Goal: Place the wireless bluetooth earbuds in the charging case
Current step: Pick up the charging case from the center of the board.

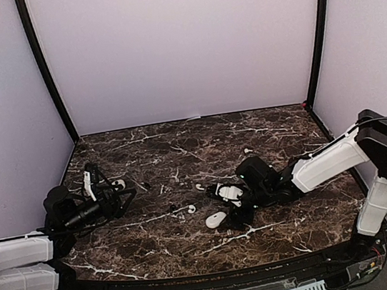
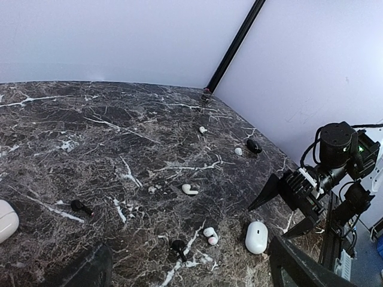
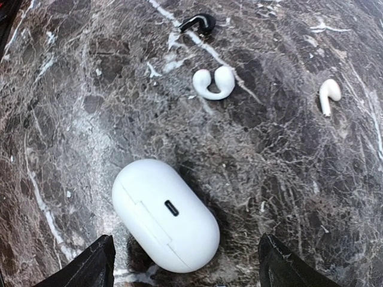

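Earbuds [image 1: 190, 207] from the top: loose on the counter [image 1: 158, 254], white case [image 1: 216, 220] close by | left wrist: left gripper [image 2: 188, 263] wide open, holds nothing, waits far off | right wrist: right gripper [image 3: 185, 269] wide open, holds nothing, hangs over the shut case, I think so it can grab it first

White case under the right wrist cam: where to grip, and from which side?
Case lies closed, a smooth long oval. Probably best from above with the right pincer, open over it, turned to close across the narrow width at mid-length.
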Tool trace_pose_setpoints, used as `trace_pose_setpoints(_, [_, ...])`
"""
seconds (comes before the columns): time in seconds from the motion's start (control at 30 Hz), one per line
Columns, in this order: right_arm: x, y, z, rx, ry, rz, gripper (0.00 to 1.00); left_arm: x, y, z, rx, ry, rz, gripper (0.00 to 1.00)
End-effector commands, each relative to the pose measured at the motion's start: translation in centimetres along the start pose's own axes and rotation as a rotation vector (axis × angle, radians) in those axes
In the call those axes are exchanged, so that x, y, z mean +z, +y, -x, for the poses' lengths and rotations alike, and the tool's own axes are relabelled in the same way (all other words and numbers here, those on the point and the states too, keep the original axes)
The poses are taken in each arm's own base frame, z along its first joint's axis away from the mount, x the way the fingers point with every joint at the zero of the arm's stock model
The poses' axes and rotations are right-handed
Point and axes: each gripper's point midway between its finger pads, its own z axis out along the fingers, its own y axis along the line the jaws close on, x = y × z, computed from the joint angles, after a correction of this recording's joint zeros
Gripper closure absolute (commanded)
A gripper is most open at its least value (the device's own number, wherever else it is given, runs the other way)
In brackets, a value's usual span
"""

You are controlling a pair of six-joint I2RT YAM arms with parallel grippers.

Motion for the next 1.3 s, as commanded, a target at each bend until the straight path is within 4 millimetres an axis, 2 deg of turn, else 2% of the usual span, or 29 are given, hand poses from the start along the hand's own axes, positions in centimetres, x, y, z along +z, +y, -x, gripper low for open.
trace_pose_setpoints(0.0, [0.8, 0.7, 0.3, -0.058, 0.018, 0.004, 0.18, -0.1, -0.5, 0.2, 0.030, -0.014, -0.021, 0.07])
trace_pose_setpoints(0.23, [1.8, 0.4, 0.3, -0.082, 0.053, -0.023, 0.22, -0.1, -0.6, 0.2, 0.029, -0.011, -0.028, 0.07])
trace_pose_setpoints(0.6, [2.8, 1.2, 0.1, -0.087, 0.094, 0.014, 0.29, -0.1, -0.4, 0.1, 0.028, -0.007, -0.019, 0.07])
trace_pose_setpoints(0.87, [1.7, 3.3, -0.4, -0.070, 0.092, 0.083, 0.29, 0.0, -0.3, 0.0, 0.024, -0.002, -0.020, 0.07])
trace_pose_setpoints(1.07, [1.1, 3.8, -1.7, -0.054, 0.117, 0.083, 0.29, 0.0, -0.3, 0.1, 0.025, -0.004, -0.018, 0.07])
trace_pose_setpoints(1.27, [0.4, 4.1, -1.7, -0.049, 0.102, 0.084, 0.34, 0.0, -0.3, 0.0, 0.024, -0.002, -0.016, 0.07])
